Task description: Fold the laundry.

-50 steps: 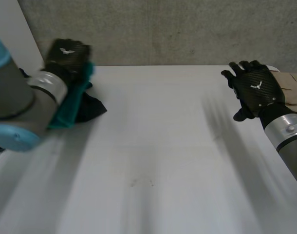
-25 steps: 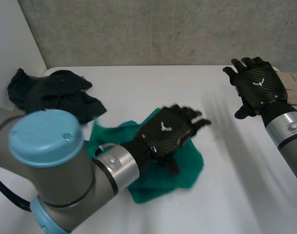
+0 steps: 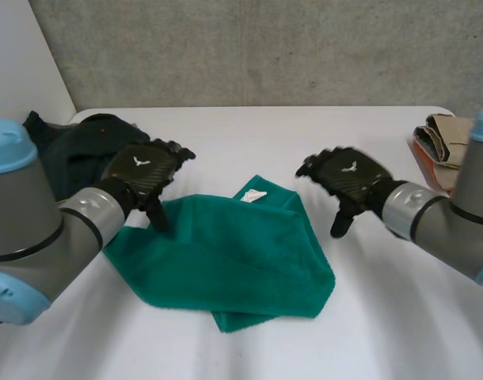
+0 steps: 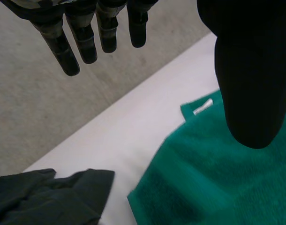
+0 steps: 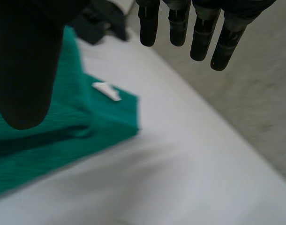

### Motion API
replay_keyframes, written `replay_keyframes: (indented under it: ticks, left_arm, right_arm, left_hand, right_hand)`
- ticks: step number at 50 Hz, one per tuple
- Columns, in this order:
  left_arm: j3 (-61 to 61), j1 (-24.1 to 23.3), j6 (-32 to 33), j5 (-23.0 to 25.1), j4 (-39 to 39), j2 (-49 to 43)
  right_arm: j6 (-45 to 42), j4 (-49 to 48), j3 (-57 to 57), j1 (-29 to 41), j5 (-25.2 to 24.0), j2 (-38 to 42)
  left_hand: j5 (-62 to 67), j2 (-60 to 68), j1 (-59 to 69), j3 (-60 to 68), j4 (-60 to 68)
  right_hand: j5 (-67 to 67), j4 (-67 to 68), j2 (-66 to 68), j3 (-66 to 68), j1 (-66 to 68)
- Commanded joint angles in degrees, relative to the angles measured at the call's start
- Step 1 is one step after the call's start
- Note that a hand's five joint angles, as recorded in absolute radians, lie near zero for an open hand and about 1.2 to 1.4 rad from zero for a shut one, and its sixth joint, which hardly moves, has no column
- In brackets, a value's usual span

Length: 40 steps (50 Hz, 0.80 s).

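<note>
Clearly the folding had barely begun. The green towel (image 3: 233,253) lay on the white table (image 3: 305,134) in a loose, uneven heap. Its near right part was doubled over itself, and its white tag (image 3: 254,195) showed at the far edge. No clean fold had been made, so spreading it flat and every fold after that were, in my judgement, still to come.

Left of the towel and farther back, a dark pile of clothes (image 3: 75,150) waited untouched. Well to the towel's right, a beige folded stack (image 3: 443,138) sat at the table's far edge.

The left hand (image 3: 140,172) hung over the towel's far left corner. Its fingers were straight and spread, its thumb pointed down at the cloth, and it gripped nothing. The right hand (image 3: 348,178) hovered just beside the towel's far right edge, equally spread and empty. Its wrist view showed the tag and that edge of the towel under the thumb.

Half a second before, the left hand had been spread across the towel's middle; now it stood at the far left corner. The right hand had been well off to the towel's right, by the beige stack, and had come in close. The towel itself lay flatter and wider than it had then.
</note>
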Motion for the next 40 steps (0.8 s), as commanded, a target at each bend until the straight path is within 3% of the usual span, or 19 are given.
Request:
replay_keyframes:
  ticks: [1, 11, 16, 20, 21, 25, 35, 38, 40]
  left_arm:
    - [8.2, -1.0, 2.9, 3.6, 0.8, -11.5]
    - [24.2, -0.8, 3.4, 3.6, -2.3, -27.0]
    - [27.2, -0.7, 3.5, 3.8, -4.2, -30.6]
    - [27.3, -0.5, 3.5, 3.8, -4.9, -30.9]
    - [27.1, -0.6, 3.5, 3.7, -4.9, -30.7]
    - [26.5, -1.2, 3.5, 3.1, -5.1, -29.4]
    - [18.8, -1.9, 9.9, -0.3, -5.1, -13.1]
    - [16.2, -2.6, 13.2, -0.5, -5.2, -7.7]
    - [14.2, -4.0, 15.5, -0.4, -5.2, -3.5]
  right_arm:
    - [-2.7, 8.2, -6.1, 2.9, 1.2, 6.1]
    - [-2.3, 5.0, -0.5, 2.4, 6.2, 4.0]
    - [-3.0, 4.0, 0.8, 2.3, 6.2, 3.3]
    - [-3.0, 2.4, 0.6, 2.3, 6.3, 3.3]
    - [-3.1, 1.7, 0.2, 2.3, 6.4, 3.4]
    - [-3.5, 0.4, -1.2, 2.3, 6.8, 3.8]
    - [-12.1, -4.5, -9.5, 0.3, 4.9, 8.5]
    - [-16.1, -5.4, -12.7, 0.5, 1.4, 11.0]
    - [-17.8, -5.3, -15.1, 0.4, -3.6, 12.8]
  left_hand:
    - [0.6, 1.3, 2.2, 1.0, 1.4]
    - [6.0, 6.7, 7.6, 6.4, 6.8]
    - [17.7, 18.4, 19.4, 18.1, 18.6]
    - [37.7, 38.4, 39.4, 38.1, 38.6]
    - [49.9, 50.6, 51.6, 50.3, 50.8]
    - [67.3, 68.0, 69.0, 67.7, 68.1]
    - [67.4, 68.1, 69.0, 67.7, 68.2]
    - [67.4, 68.1, 69.0, 67.7, 68.2]
    - [67.4, 68.1, 69.0, 67.7, 68.2]
  right_hand:
    - [-3.4, -3.5, -2.8, -2.3, -1.6]
    - [-3.4, -3.5, -2.8, -2.3, -1.6]
    - [-3.4, -3.5, -2.8, -2.3, -1.6]
    - [-3.4, -3.5, -2.8, -2.3, -1.6]
    - [-3.4, -3.5, -2.8, -2.3, -1.6]
    - [-3.4, -3.5, -2.8, -2.3, -1.6]
    - [-3.4, -3.5, -2.8, -2.3, -1.6]
    - [-3.4, -3.5, -2.8, -2.3, -1.6]
    - [-3.4, -3.5, -2.8, -2.3, -1.6]
